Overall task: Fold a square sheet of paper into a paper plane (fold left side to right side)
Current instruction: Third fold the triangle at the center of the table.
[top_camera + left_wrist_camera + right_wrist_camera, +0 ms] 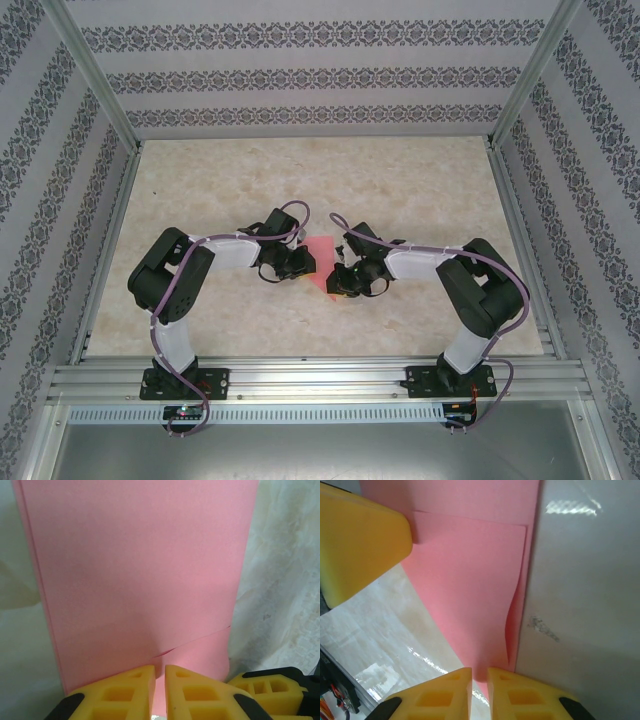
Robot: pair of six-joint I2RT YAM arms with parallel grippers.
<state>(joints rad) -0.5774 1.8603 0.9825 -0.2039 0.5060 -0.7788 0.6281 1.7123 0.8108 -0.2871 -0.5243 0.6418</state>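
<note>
1. The thin salmon-pink square sheet of paper (pixel 322 256) sits mid-table, between the two grippers. It is already doubled over. The left wrist view (pixel 140 570) shows one layer over another, edges not flush, with a slanted flap edge near the fingers.
2. The left gripper (pixel 160 674) has its yellow fingers almost together, with pink paper in the slit. It reads as pinching the sheet's near edge.
3. The right gripper (pixel 479 674) is likewise nearly closed, nipping a corner of the sheet (pixel 470 580). An upper layer bows up beside it.
4. Risk: the grippers pull apart or twist unevenly. The thin paper then tears or slips out of one pinch.
5. Risk: the layers are offset, so pressing now makes a crooked crease and a lopsided plane.
6. Risk: the bowed layer gets flattened into a stray wrinkle.
7. Risk: the grippers are crowded in the top view (left (pixel 303 268), right (pixel 339 281)), so the fingers could collide.
8. The beige marbled tabletop (pixel 420 200) looks slick. A released sheet could slide and spring open.
</note>
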